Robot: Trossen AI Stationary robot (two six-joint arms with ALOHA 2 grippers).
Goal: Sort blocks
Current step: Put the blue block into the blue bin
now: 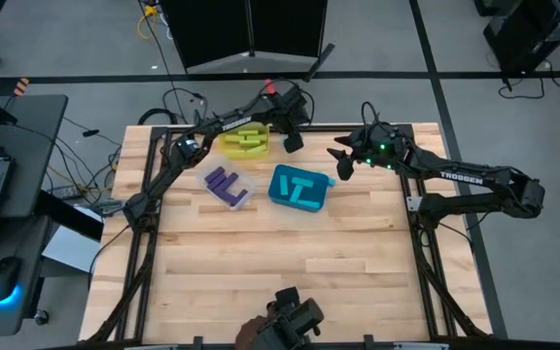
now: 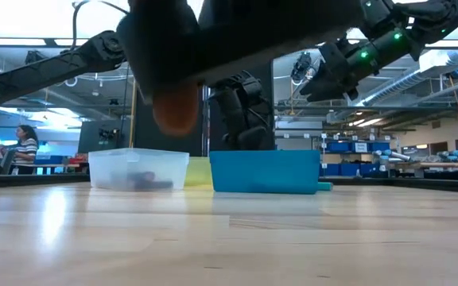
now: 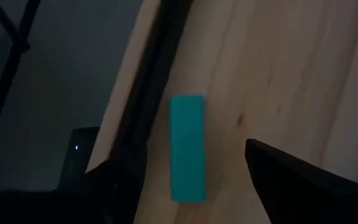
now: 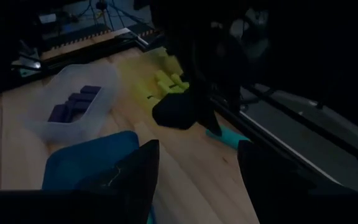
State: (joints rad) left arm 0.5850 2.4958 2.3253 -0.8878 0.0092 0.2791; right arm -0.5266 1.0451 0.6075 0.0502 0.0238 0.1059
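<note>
While the left arm is stretching across the table's far edge, its left gripper (image 1: 293,139) is hanging low over a cyan block (image 3: 187,147) lying flat on the wood beside the dark edge rail. The fingers (image 3: 291,177) are standing apart, one on each side of the block and not touching it; nothing is being gripped. The right arm is reaching in from the side, elbow bent, with the right gripper (image 1: 342,161) hovering above the table, its fingers (image 4: 132,177) spread and empty. Ahead of them, the teal bin (image 1: 297,188) is sitting nearest, holding cyan blocks (image 1: 301,187). Further ahead, the clear bin (image 1: 227,186) is holding purple blocks (image 1: 226,183) laid side by side. Beyond that, the yellow bin (image 1: 246,143) is holding yellow-green blocks (image 1: 248,139), just beside the left gripper. The lone cyan block is also showing past the right fingers, lying under the left gripper. From table height, the three bins are standing in a row, the yellow one mostly hidden.
</note>
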